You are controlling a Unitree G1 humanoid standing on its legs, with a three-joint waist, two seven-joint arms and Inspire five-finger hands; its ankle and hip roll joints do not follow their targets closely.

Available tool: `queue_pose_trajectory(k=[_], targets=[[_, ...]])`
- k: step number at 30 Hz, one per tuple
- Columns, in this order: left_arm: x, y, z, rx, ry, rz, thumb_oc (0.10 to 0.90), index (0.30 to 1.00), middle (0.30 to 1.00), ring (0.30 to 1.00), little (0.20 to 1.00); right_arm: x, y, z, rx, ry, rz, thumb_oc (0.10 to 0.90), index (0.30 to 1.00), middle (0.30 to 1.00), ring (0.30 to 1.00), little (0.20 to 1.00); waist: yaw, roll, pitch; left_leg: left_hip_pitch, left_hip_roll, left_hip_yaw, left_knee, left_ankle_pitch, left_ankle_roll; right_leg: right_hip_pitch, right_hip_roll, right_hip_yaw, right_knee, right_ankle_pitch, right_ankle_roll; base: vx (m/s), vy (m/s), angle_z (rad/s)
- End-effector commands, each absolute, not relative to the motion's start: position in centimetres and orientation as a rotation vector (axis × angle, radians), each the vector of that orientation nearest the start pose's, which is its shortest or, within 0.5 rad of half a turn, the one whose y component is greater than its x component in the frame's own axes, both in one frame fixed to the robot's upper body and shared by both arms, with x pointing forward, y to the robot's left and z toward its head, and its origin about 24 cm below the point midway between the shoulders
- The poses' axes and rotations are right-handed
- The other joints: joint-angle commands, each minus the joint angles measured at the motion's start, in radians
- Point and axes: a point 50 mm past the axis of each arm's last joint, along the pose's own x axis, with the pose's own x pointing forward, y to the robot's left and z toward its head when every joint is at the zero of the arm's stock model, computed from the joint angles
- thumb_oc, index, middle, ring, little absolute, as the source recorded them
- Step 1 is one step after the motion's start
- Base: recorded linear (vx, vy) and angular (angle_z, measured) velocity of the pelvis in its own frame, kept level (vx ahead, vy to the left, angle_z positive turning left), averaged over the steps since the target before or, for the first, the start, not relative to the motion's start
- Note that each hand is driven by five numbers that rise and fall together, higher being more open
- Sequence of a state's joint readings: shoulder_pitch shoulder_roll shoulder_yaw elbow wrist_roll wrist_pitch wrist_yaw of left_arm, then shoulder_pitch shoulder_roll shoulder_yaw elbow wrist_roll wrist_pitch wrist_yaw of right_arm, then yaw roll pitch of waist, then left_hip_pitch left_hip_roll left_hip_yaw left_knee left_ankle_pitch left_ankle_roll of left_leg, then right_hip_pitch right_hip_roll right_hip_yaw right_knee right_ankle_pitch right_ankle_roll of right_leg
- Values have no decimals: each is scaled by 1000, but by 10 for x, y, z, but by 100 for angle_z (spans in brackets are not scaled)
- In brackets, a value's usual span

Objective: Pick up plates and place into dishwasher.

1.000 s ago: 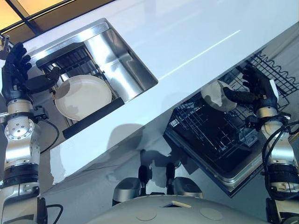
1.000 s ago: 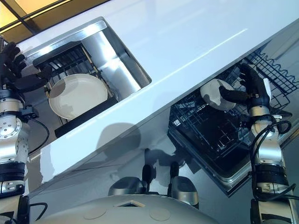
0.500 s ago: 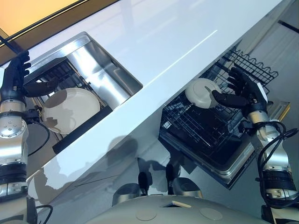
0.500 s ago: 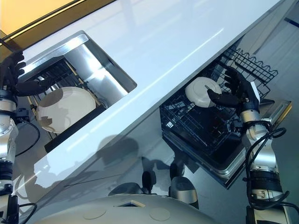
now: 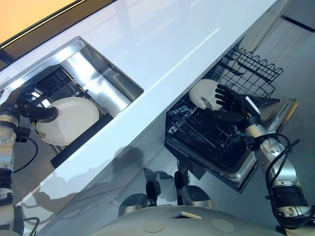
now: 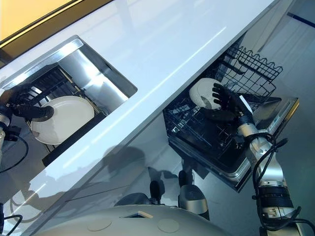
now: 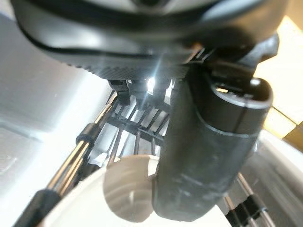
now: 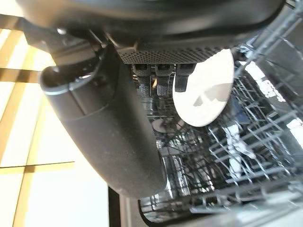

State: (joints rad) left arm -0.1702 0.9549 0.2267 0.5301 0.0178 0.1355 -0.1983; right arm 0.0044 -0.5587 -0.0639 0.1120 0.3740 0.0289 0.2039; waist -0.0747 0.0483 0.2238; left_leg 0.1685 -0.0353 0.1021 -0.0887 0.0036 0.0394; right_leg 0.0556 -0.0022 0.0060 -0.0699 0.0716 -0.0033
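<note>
A white counter is running between a steel sink and the pulled-out dishwasher rack. One plate is lying in the sink's dish rack with the left hand spread, its thumb across the rim. A second plate is standing in the dishwasher rack, the right hand reaching in with fingers splayed against it, not gripping

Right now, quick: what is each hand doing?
Left hand: open, thumb lying over the rim of the plate in the sink.
Right hand: open, fingers spread beside the plate in the dishwasher rack.

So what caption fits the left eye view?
Left hand reaches the sink plate; right hand at the dishwasher plate.
</note>
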Motion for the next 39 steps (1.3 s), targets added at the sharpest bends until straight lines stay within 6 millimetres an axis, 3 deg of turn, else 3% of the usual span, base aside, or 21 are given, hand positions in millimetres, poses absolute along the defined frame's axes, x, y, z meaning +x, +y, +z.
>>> queue_pose_trajectory(k=[1,7,13,18,19,22,23,24,26,30,39], targets=[[238,441,153,891,498,349,800,900,900,900,900,255,-273,107,-189,-121,92,800,900,900,900,900,-10,50,-110,-68,-72,1,80,-113,46,-56,-28,-32,159,-164,116,-32,32,-11],[236,431,138,780,582,148,800,900,900,900,900,252,-276,104,-189,-103,81,800,900,900,900,900,-9,50,-99,-80,-74,3,75,-105,47,-75,-29,-28,167,-156,126,-34,4,-10],[245,399,128,604,526,-95,800,900,900,900,900,252,-277,97,-171,-76,71,800,900,900,900,900,5,48,-93,-85,-72,-4,76,-101,45,-75,-26,-38,164,-155,124,-29,-44,-2],[252,370,127,564,449,-245,800,900,900,900,900,252,-276,93,-156,-56,56,800,900,900,900,900,16,46,-92,-85,-71,-17,76,-97,41,-64,-23,-50,155,-156,118,-6,-75,3],[254,363,127,555,428,-272,756,862,862,862,856,252,-276,92,-150,-53,55,800,900,900,900,900,19,45,-93,-85,-72,-20,77,-97,41,-61,-22,-54,152,-156,115,-3,-66,4],[256,349,130,537,372,-333,451,601,601,601,551,252,-275,88,-138,-41,49,800,900,900,900,900,25,44,-95,-84,-70,-24,79,-97,37,-51,-20,-63,144,-158,110,-4,-88,5],[257,342,131,530,340,-357,410,566,566,566,510,253,-273,87,-132,-35,49,800,900,900,900,900,28,43,-96,-82,-69,-26,79,-97,35,-46,-18,-68,140,-159,108,-1,-122,11],[258,335,134,519,296,-376,199,385,385,385,299,253,-272,85,-129,-30,50,800,900,900,900,900,31,42,-98,-80,-67,-29,78,-96,32,-40,-16,-73,134,-161,104,-1,-122,18],[260,327,139,491,225,-378,100,300,300,300,200,253,-269,83,-120,-23,56,800,900,900,900,900,34,39,-103,-76,-64,-32,76,-94,29,-32,-13,-76,129,-163,100,7,-111,17],[263,315,157,469,36,-327,100,300,300,300,200,253,-266,78,-98,-17,60,800,900,900,900,900,43,31,-116,-70,-58,-43,70,-89,20,-16,-6,-87,117,-168,91,18,-103,11],[262,317,205,461,-350,-83,100,300,300,300,200,253,-262,76,-77,-56,47,800,900,900,900,900,50,25,-148,-63,-35,-67,12,-46,-6,-4,13,-110,106,-177,69,9,-64,2]])
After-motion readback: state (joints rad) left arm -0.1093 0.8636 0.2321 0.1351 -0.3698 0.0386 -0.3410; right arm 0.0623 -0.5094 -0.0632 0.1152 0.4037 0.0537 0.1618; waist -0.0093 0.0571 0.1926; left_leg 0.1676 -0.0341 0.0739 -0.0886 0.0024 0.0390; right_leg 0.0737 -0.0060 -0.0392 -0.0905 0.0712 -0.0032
